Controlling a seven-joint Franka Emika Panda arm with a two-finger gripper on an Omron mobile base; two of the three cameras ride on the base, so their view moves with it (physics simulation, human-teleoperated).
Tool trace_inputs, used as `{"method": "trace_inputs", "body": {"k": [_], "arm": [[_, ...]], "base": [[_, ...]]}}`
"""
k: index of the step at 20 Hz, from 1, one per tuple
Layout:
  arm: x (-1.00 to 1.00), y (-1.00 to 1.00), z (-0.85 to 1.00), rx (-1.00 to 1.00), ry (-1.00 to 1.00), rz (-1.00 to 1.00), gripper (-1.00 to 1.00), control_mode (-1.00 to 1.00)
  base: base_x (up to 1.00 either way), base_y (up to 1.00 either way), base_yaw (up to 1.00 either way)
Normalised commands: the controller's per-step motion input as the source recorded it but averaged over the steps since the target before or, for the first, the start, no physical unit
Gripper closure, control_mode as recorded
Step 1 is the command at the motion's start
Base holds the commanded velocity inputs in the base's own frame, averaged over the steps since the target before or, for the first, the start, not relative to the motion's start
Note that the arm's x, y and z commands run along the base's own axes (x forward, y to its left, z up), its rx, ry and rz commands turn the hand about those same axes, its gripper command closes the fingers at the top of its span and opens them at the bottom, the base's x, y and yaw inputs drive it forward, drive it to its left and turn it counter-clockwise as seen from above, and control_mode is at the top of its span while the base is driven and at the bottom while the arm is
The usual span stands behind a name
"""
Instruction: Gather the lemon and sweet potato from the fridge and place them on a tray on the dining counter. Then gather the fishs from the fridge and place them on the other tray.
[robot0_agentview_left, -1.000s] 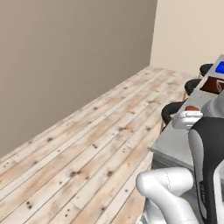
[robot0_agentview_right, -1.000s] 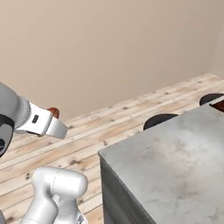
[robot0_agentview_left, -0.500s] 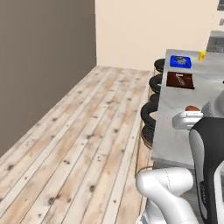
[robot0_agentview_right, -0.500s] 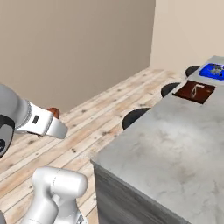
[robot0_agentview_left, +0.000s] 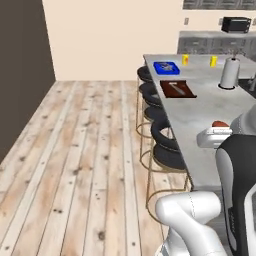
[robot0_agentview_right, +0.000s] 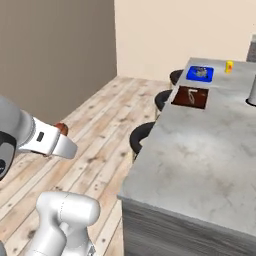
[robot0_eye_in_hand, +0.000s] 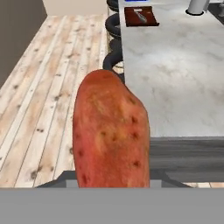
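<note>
While fingers pinch sweet potato (robot0_eye_in_hand: 111, 131) | dining counter (robot0_eye_in_hand: 175, 78) near edge ahead | plank floor (robot0_agentview_left: 75, 150) open left

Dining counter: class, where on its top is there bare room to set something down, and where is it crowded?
The dining counter is bare across its whole near stretch, from the near edge up to the reddish-brown tray. The far end is crowded: that tray, the blue tray behind it, yellow cups and a white cylinder. The gripper holds the sweet potato.

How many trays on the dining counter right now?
2. The blue tray sits near the far end of the dining counter; the reddish-brown tray lies just nearer, along the same stool-side edge.
</note>
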Motion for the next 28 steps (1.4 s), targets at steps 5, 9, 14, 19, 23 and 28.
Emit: {"method": "trace_inputs", "body": {"k": [5, 9, 14, 19, 23, 28], "arm": [[0.00, 0.00, 0.00, 0.00, 0.00, 0.00, 1.00, 1.00], [0.00, 0.00, 0.00, 0.00, 0.00, 0.00, 1.00, 1.00], [0.00, 0.00, 0.00, 0.00, 0.00, 0.00, 1.00, 1.00], [0.00, 0.00, 0.00, 0.00, 0.00, 0.00, 1.00, 1.00], [0.00, 0.00, 0.00, 0.00, 0.00, 0.00, 1.00, 1.00], [0.00, 0.00, 0.00, 0.00, 0.00, 0.00, 1.00, 1.00]], "base": [[0.51, 0.70, -0.50], [0.50, 0.72, -0.49], [0.54, 0.76, -0.47], [0.56, 0.77, -0.46], [0.57, 0.78, -0.46], [0.57, 0.80, -0.45]]}}
